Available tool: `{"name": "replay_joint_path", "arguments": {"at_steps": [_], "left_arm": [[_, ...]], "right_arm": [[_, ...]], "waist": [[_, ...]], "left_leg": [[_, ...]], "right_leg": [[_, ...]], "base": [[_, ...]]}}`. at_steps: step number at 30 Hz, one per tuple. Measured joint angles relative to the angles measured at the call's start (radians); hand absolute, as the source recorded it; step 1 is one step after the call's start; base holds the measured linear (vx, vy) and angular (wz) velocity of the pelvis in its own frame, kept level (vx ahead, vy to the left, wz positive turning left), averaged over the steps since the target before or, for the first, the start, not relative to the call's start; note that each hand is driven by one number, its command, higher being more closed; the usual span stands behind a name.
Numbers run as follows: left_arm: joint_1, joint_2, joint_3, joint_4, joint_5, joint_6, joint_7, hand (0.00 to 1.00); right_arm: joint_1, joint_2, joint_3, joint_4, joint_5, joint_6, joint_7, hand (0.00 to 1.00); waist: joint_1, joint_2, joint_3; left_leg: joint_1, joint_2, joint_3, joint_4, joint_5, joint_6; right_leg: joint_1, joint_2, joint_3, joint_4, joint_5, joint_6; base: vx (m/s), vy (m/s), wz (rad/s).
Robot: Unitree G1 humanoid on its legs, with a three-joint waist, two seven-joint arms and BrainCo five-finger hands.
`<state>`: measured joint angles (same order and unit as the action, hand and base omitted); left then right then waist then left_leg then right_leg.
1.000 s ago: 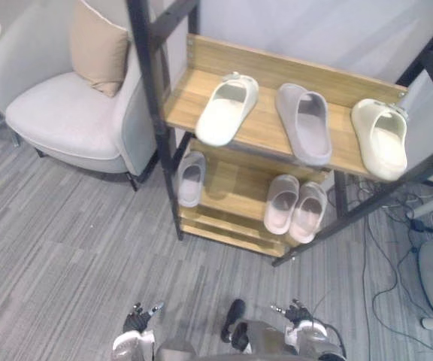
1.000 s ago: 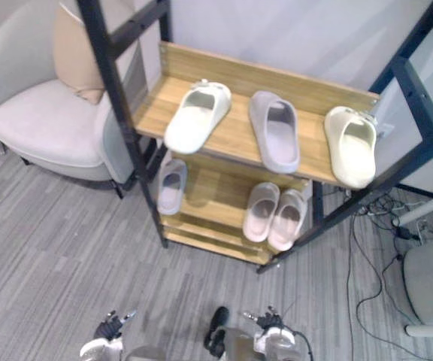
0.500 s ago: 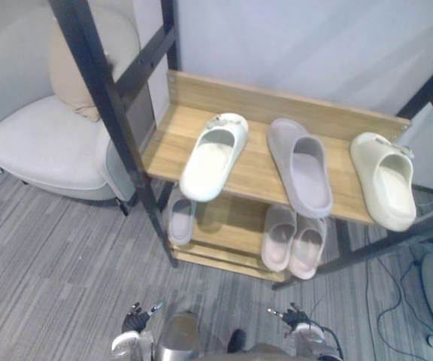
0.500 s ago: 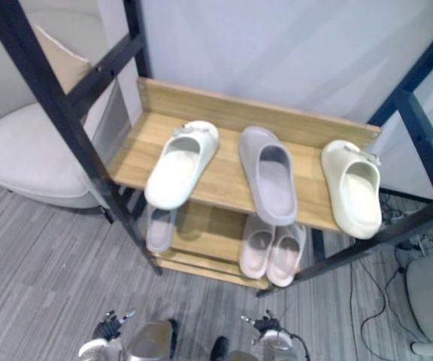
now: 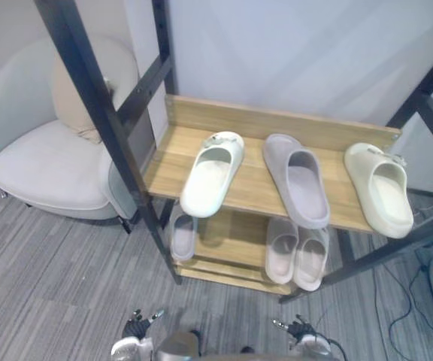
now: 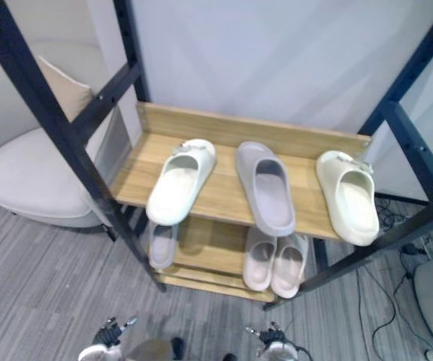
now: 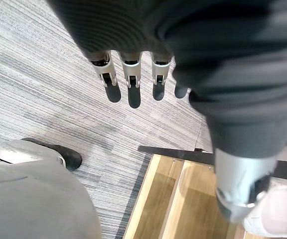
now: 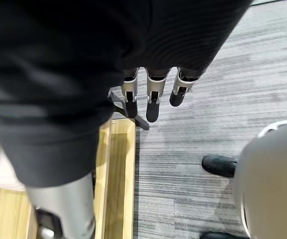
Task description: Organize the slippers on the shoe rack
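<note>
a pale grey upholstered armchair [image 5: 43, 162] stands at the far left on a grey striped carpet floor [image 5: 51, 278], with a beige square cushion [image 5: 70, 105] propped against its back. just beside it, to the right, is a shoe rack with a black metal frame and light wooden shelves [image 5: 277, 124].

on the upper shelf three single slippers lie apart from one another, strap ends toward the back board. first a white rubber slipper [image 5: 211, 173], angled, its heel hanging over the front edge. in the middle a grey-lilac rubber slipper [image 5: 298, 180], its heel also at the front edge. at the right end a cream rubber slipper [image 5: 380, 188].

on the lower shelf a single small grey slipper [image 5: 182, 235] sits at the left side, partly behind the black post. further right a pair of pale pink slippers [image 5: 298, 254] lie side by side, touching.

low in front of the rack, well apart from every slipper, the left hand [image 5: 136, 329] hangs over the carpet; its wrist view shows the fingers [image 7: 128, 79] straight, side by side and empty. the right hand [image 5: 299, 331] hangs the same way, its fingers [image 8: 151, 97] straight, pointing down at the carpet, holding nothing.
</note>
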<state>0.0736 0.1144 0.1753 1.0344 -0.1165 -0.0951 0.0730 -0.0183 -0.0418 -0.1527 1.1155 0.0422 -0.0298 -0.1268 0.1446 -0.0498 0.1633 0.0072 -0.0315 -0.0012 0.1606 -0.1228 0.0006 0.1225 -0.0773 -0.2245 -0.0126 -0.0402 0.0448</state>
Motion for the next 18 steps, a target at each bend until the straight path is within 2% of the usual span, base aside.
{"name": "replay_joint_path", "arguments": {"at_steps": [6,8,10,15,16,18], "left_arm": [[0.017,0.007,-0.001,0.0,0.002,0.0,0.0,0.0],[0.022,0.012,-0.014,0.0,0.008,0.0,0.0,0.0],[0.024,0.012,-0.03,0.0,0.009,0.0,0.0,0.0],[0.03,0.028,-0.087,0.0,0.034,-0.001,0.001,0.0],[0.031,0.028,-0.087,0.0,0.037,-0.002,0.002,0.0],[0.037,0.033,-0.101,0.004,0.046,-0.004,0.002,0.0]], "right_arm": [[-0.001,-0.001,0.01,-0.014,0.048,-0.014,0.001,0.0],[0.006,-0.003,0.023,-0.093,0.082,-0.019,0.0,0.0],[0.024,-0.013,0.048,-0.203,0.088,-0.022,0.0,0.0],[0.124,-0.043,0.061,-0.615,0.115,-0.074,-0.005,0.0],[0.128,-0.042,0.061,-0.633,0.114,-0.076,-0.006,0.0],[0.181,-0.038,0.06,-0.79,0.111,-0.089,-0.01,0.0]], "waist": [[-0.016,-0.006,-0.007],[-0.032,-0.005,-0.014],[-0.036,-0.002,-0.017],[-0.059,0.001,-0.027],[-0.06,0.001,-0.028],[-0.083,0.001,-0.029]], "left_leg": [[0.031,-0.01,0.041,-0.049,0.016,0.011],[0.029,-0.014,0.064,-0.059,0.017,0.01],[0.029,-0.015,0.086,-0.065,0.017,0.01],[0.03,-0.019,0.128,-0.072,0.017,0.012],[0.03,-0.019,0.13,-0.072,0.017,0.012],[0.03,-0.019,0.136,-0.072,0.019,0.019]], "right_leg": [[-0.004,-0.013,0.045,-0.02,0.022,0.01],[-0.019,-0.017,0.069,-0.026,0.035,0.017],[-0.028,-0.019,0.088,-0.029,0.046,0.018],[-0.048,-0.023,0.128,-0.03,0.062,0.025],[-0.05,-0.023,0.13,-0.03,0.062,0.026],[-0.053,-0.023,0.137,-0.031,0.063,0.026]], "base": [[-0.05,0.062,-0.22],[-0.04,0.085,-0.33],[-0.02,0.059,-0.34],[0.01,0.051,-0.2],[0.02,0.026,-0.24],[0.03,0.019,-0.1]]}}
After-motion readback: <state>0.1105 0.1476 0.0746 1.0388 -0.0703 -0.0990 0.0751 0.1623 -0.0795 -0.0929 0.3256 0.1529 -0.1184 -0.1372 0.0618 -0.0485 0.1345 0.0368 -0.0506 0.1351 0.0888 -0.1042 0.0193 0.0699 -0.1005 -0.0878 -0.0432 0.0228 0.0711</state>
